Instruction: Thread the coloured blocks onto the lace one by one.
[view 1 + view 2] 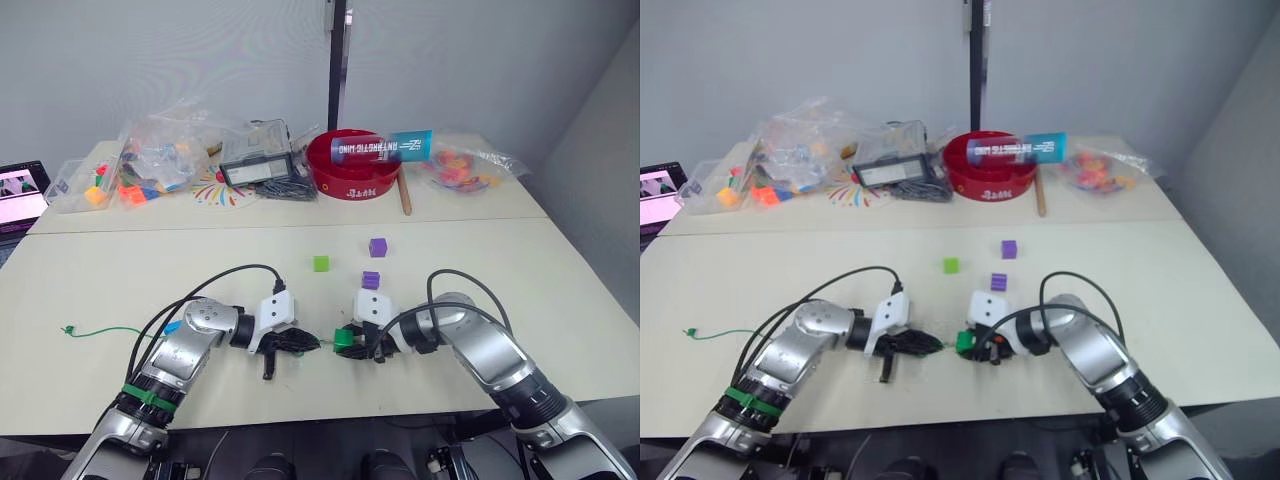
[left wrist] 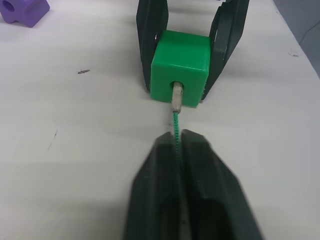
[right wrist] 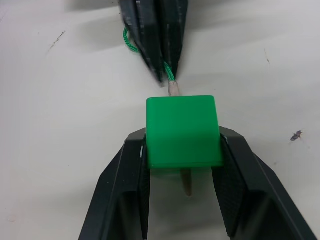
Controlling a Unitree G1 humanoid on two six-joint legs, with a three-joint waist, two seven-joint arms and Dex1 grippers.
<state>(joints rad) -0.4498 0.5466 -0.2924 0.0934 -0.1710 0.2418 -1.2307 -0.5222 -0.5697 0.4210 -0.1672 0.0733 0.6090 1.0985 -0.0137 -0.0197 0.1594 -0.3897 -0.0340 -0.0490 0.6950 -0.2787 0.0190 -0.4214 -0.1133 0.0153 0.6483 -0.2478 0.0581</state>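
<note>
My right gripper (image 3: 182,136) is shut on a dark green block (image 3: 182,131), which rests on the table (image 1: 343,339) between the two arms. The left gripper (image 2: 178,136) is shut on the green lace (image 2: 176,122) just behind its pale tip (image 2: 176,99). That tip is inside the block's hole, and its end pokes out the far side (image 3: 186,186). The lace's tail trails left across the table to a knot (image 1: 68,330). A light green block (image 1: 321,263) and two purple blocks (image 1: 378,247) (image 1: 371,280) lie beyond the grippers. A blue block (image 1: 172,327) peeks out beside my left arm.
At the back of the table stand a red bowl (image 1: 352,168) with a blue tube (image 1: 385,147) across it, clear bags of toy pieces (image 1: 165,150) (image 1: 462,165), a black-framed box (image 1: 255,160) and a wooden stick (image 1: 404,195). A lit screen (image 1: 20,195) sits far left.
</note>
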